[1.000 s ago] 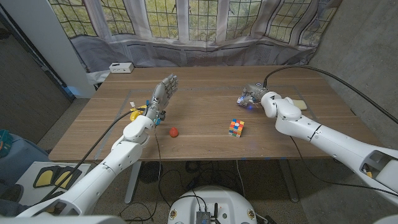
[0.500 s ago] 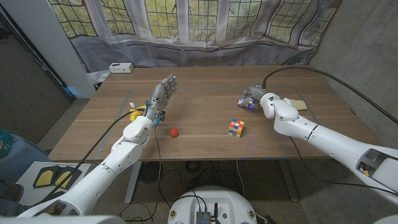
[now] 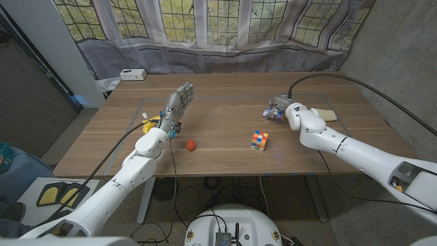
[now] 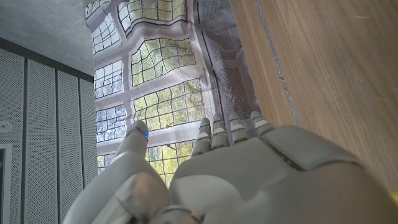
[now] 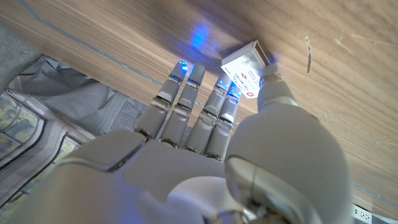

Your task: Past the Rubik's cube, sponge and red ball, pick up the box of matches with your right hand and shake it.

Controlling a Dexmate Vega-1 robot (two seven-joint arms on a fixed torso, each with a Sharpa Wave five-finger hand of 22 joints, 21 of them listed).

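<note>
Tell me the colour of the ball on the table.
Red; the ball shows best in the head view.

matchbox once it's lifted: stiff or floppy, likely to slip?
The box of matches looks like small printed card: probably light and fairly stiff, but crushable. Held between the fingertips of the right hand, it may twist or slip when shaken.

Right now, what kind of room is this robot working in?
Probably a test or lab room, not a home. A bare wooden table carries a few small practice items such as a Rubik's cube and a red ball. Behind it hangs a cloth printed with leaded windows, beside plain concrete-looking walls.
</note>
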